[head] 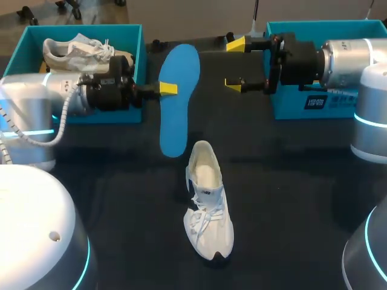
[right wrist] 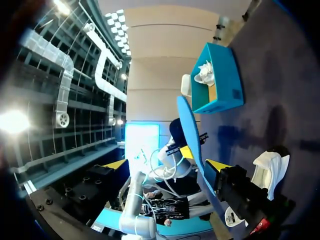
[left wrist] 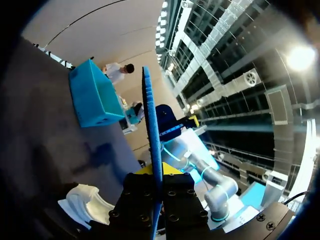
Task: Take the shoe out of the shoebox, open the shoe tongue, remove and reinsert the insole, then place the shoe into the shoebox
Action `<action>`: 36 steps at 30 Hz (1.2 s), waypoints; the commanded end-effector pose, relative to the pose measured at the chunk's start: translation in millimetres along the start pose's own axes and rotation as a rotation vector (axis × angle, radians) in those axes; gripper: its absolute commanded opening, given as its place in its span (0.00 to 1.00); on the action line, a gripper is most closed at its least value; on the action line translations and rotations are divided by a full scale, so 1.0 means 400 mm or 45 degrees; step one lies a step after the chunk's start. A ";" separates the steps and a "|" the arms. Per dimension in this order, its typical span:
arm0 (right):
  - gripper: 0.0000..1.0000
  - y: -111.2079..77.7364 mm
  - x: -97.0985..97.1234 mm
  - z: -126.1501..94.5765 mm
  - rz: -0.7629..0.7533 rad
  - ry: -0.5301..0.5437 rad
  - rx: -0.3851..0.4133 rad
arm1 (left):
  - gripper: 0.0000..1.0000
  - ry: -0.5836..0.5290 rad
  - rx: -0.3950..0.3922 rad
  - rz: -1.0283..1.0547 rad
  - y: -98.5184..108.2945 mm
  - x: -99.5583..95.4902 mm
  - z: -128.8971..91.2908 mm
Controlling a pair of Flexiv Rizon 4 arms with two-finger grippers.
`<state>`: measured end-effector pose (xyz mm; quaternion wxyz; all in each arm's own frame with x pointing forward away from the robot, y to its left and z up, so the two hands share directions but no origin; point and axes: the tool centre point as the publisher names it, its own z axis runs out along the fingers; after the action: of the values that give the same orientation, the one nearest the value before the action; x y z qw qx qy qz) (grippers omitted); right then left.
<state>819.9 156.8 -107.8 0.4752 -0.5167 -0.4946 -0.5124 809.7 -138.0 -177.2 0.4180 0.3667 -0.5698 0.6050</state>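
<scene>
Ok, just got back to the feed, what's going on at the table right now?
The left gripper is shut on the flat blue foam insole, holding it above the black table. The right gripper is open beside it, not gripping. The white lace-up sneaker stands on the table, outside the teal shoeboxes. Reinserting the insole likely comes next.

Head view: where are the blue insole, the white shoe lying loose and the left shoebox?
blue insole [head: 179,90], head view, middle of its flat face.
white shoe [head: 207,208], head view, midfoot by the laces.
left shoebox [head: 138,45], head view, its wall nearest the insole.
</scene>
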 end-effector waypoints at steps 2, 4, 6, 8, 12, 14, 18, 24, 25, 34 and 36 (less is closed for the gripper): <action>1.00 -0.002 0.001 0.001 0.001 -0.005 -0.002 | 0.00 -0.021 0.066 -0.074 0.015 -0.006 0.009; 1.00 -0.002 0.001 0.001 0.001 -0.005 -0.002 | 0.00 -0.034 0.095 -0.134 0.012 -0.011 0.014; 1.00 -0.002 0.001 0.001 0.001 -0.005 -0.002 | 0.00 -0.047 0.099 -0.188 0.008 -0.017 0.020; 1.00 -0.002 0.001 0.001 0.001 -0.005 -0.002 | 0.00 -0.056 0.109 -0.225 0.005 -0.023 0.025; 1.00 -0.002 0.001 0.001 0.001 -0.005 -0.002 | 0.00 -0.067 0.122 -0.294 -0.002 -0.030 0.033; 1.00 -0.002 0.001 0.001 0.001 -0.005 -0.002 | 0.00 -0.069 0.119 -0.293 -0.005 -0.032 0.038; 1.00 -0.004 -0.008 -0.004 -0.023 -0.021 0.019 | 0.00 -0.059 0.110 -0.328 -0.013 -0.036 0.046; 1.00 -0.008 -0.006 -0.023 -0.020 -0.223 0.049 | 0.00 -0.068 0.110 -0.386 -0.028 -0.056 0.049; 1.00 -0.009 0.002 -0.026 -0.030 -0.268 0.054 | 0.00 -0.066 0.116 -0.409 -0.031 -0.060 0.048; 1.00 -0.010 0.074 -0.027 -0.051 -0.661 0.094 | 0.00 -0.066 0.116 -0.409 -0.031 -0.060 0.048; 1.00 -0.010 0.090 -0.020 -0.040 -0.750 0.101 | 0.00 -0.066 0.116 -0.409 -0.031 -0.060 0.048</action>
<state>813.0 148.8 -85.1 0.3914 -0.5720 -0.5949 -0.4071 829.8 -159.8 -192.6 0.4771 0.4874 -0.4858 0.5466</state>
